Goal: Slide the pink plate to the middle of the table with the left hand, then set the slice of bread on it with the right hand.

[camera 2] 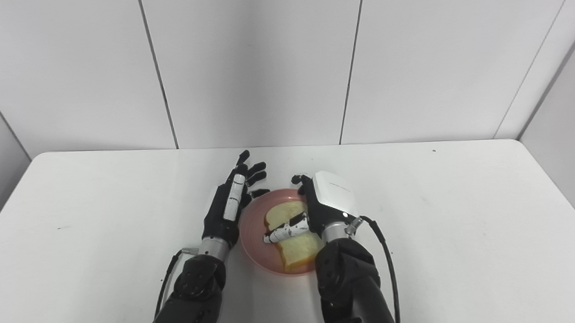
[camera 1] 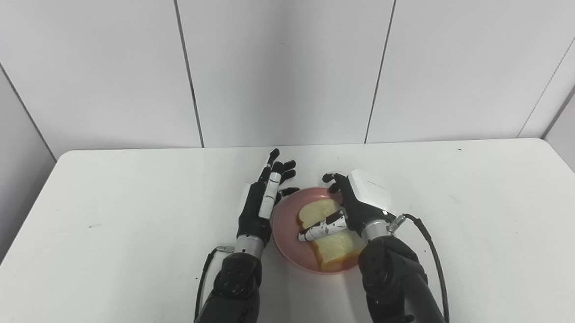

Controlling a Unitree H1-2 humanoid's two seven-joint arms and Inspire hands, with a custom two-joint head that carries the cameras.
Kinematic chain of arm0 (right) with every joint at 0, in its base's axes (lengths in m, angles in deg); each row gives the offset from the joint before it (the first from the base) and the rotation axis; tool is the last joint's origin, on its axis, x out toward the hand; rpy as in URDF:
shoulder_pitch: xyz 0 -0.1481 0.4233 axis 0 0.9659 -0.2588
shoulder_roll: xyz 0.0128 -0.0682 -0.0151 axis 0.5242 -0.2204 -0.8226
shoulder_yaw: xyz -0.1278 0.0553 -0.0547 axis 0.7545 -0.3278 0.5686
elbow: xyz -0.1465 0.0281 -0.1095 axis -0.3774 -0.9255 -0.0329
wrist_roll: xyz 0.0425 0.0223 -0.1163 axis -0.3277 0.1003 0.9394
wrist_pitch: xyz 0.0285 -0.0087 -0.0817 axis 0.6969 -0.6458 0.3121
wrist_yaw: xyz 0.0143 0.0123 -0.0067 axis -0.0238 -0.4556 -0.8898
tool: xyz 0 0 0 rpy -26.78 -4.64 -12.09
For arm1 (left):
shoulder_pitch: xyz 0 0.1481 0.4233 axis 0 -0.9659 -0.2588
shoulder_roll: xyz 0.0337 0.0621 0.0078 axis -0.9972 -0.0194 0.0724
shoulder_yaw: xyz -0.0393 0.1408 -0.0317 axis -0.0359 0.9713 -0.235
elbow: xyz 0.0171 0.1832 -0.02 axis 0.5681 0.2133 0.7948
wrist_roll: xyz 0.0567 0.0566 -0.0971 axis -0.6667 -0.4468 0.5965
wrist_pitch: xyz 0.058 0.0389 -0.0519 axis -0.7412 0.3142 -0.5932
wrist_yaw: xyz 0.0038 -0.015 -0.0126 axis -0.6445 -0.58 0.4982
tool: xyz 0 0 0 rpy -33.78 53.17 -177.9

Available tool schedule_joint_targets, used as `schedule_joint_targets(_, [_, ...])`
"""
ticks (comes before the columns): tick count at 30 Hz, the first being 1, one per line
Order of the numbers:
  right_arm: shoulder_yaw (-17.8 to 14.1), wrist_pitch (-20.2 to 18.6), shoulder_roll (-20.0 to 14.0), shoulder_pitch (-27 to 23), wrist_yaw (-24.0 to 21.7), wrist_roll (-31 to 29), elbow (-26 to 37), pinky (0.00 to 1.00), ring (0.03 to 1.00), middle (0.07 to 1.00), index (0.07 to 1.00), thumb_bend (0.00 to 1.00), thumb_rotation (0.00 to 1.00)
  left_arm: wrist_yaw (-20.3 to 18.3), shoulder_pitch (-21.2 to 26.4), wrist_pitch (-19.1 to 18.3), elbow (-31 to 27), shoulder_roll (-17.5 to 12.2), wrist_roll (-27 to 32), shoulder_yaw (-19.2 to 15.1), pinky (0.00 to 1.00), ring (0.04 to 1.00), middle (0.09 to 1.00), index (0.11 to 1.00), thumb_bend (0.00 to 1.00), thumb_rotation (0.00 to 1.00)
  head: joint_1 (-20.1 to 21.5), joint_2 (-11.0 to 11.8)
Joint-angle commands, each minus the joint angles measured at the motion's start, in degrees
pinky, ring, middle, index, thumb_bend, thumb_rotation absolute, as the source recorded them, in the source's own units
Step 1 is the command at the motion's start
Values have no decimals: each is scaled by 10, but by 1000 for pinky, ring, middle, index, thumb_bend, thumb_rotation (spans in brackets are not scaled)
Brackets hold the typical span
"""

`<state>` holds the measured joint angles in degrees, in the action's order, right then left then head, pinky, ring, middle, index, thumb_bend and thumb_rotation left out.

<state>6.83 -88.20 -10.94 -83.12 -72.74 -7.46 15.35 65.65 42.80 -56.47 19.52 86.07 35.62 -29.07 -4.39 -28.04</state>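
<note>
Now, bread slice [camera 1: 330, 243] on pink plate [camera 1: 285, 230], under right robot hand [camera 1: 358, 202].

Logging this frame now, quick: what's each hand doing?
Left hand: open, fingers spread, holding nothing, beside the pink plate.
Right hand: over the slice of bread on the plate; grip cannot be told.

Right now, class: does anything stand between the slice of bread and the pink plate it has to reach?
Nothing visible does. The slice of bread already lies on the pink plate. The right hand is over it, thumb across the bread. The left hand is open beside the plate's left rim.
</note>
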Motion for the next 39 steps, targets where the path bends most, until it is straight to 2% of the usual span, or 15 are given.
schedule_joint_targets(1, [6, 8, -2, -17, 34, -14, 12, 320, 500, 705, 757, 931, 313, 1, -24, 6, 17, 2, -3, 1, 645, 845, 849, 937, 767, 938, 0, 2])
schedule_joint_targets(8, [30, 11, -22, -19, 61, -37, 13, 366, 549, 729, 773, 949, 384, -3, -22, 9, 22, 1, -1, 1, 668, 832, 840, 941, 773, 928, -1, 3])
schedule_joint_targets(9, [35, 12, -27, -19, 63, -39, 13, 426, 604, 751, 781, 960, 413, -2, -21, 9, 23, 1, -2, 1, 672, 830, 839, 940, 774, 921, -1, 4])
schedule_joint_targets(10, [38, 12, -29, -19, 65, -41, 13, 442, 619, 757, 783, 962, 416, -2, -21, 9, 24, 1, -2, 1, 673, 830, 839, 940, 775, 920, -1, 4])
schedule_joint_targets(14, [50, 12, -41, -19, 74, -48, 11, 710, 814, 866, 825, 992, 438, -6, -20, 5, 24, 0, 1, 0, 683, 852, 851, 944, 773, 912, -1, 3])
schedule_joint_targets(16, [54, 8, -45, -21, 72, -44, 10, 880, 908, 929, 867, 1000, 465, -8, -20, 5, 23, 0, 3, -1, 691, 866, 856, 948, 771, 910, -1, 3])
schedule_joint_targets(19, [53, 4, -45, -20, 45, -17, 13, 985, 988, 990, 934, 1000, 515, -6, -19, 7, 24, 0, 0, 0, 680, 859, 853, 948, 782, 923, 0, 3])
schedule_joint_targets(23, [49, 4, -40, -19, 15, 12, 14, 1000, 1000, 1000, 971, 1000, 543, -10, -18, 8, 25, 0, 3, -1, 672, 839, 851, 948, 789, 922, 1, 3])
schedule_joint_targets(28, [39, 4, -33, -18, -12, 34, 14, 1000, 1000, 1000, 998, 1000, 521, -16, -20, 5, 20, 1, 8, -3, 671, 808, 845, 952, 800, 914, 1, 2])
schedule_joint_targets(32, [38, 4, -32, -17, -12, 41, 15, 1000, 1000, 1000, 999, 1000, 521, -18, -21, 3, 18, 1, 10, -4, 679, 815, 849, 954, 788, 913, 1, 2])
schedule_joint_targets(35, [37, 17, -37, -15, 40, 13, 14, 1000, 1000, 1000, 970, 1000, 579, -14, -25, 1, 9, 1, 7, -4, 682, 860, 862, 957, 743, 917, 1, 2])
schedule_joint_targets(37, [9, 63, -33, -10, 98, -63, 12, 990, 989, 991, 949, 965, 569, -10, -27, 2, 1, 1, 7, -6, 685, 868, 863, 959, 731, 916, 1, 2])
schedule_joint_targets(38, [-1, 81, -33, -9, 117, -93, 10, 915, 959, 972, 933, 914, 582, -7, -28, 2, -1, 2, 7, -7, 681, 865, 861, 956, 743, 911, 1, 2])
schedule_joint_targets(39, [-22, 118, -36, -10, 136, -146, -1, 889, 949, 966, 927, 896, 586, 0, -30, 7, -7, 3, 7, -10, 680, 864, 860, 956, 747, 909, 2, 2])
